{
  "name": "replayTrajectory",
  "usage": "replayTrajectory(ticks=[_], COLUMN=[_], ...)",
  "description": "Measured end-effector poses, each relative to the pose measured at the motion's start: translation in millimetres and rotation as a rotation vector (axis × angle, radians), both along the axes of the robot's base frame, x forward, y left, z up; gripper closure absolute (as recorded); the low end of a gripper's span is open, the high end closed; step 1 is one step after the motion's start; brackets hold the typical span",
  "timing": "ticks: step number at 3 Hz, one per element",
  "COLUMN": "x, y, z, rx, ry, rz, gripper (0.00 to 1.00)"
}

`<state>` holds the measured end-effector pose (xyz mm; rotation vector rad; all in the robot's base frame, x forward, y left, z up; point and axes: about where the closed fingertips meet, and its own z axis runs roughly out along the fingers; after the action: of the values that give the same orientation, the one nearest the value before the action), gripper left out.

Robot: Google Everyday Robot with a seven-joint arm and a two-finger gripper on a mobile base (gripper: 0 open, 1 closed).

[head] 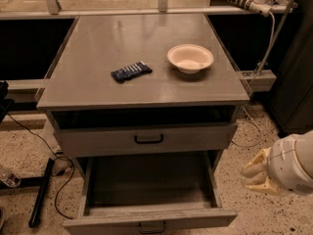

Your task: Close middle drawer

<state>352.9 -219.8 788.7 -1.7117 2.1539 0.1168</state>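
The middle drawer (146, 185) is pulled far out at the bottom of the grey cabinet. Its empty box interior shows, and its flat grey front (195, 218) with a small black bar handle (151, 226) sits at the lower edge of the view. My gripper (258, 174) hangs to the right of the drawer, about level with its right side wall and apart from it. The white wrist is behind it at the right edge.
Above the open drawer, a shorter drawer front (98, 142) with a black handle stands slightly out. On the cabinet top (122, 33) lie a blue snack packet (131, 71) and a white bowl (190, 58). Cables and a black stand leg (41, 192) lie on the floor at the left.
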Motion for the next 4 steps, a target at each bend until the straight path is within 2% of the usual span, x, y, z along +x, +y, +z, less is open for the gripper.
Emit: replayTrajectory(ticks=[1,2,3,4], x=[0,-4,-8,-14], y=[0,13,29,38], z=[0,-32,-97,-153], rx=[0.0,0.02,0.023,0.033], ry=[0.0,0.041,0.093,0.065], rz=[0.0,0.012,0.019,0.043], gripper=[0.9,1.0,1.0,1.0])
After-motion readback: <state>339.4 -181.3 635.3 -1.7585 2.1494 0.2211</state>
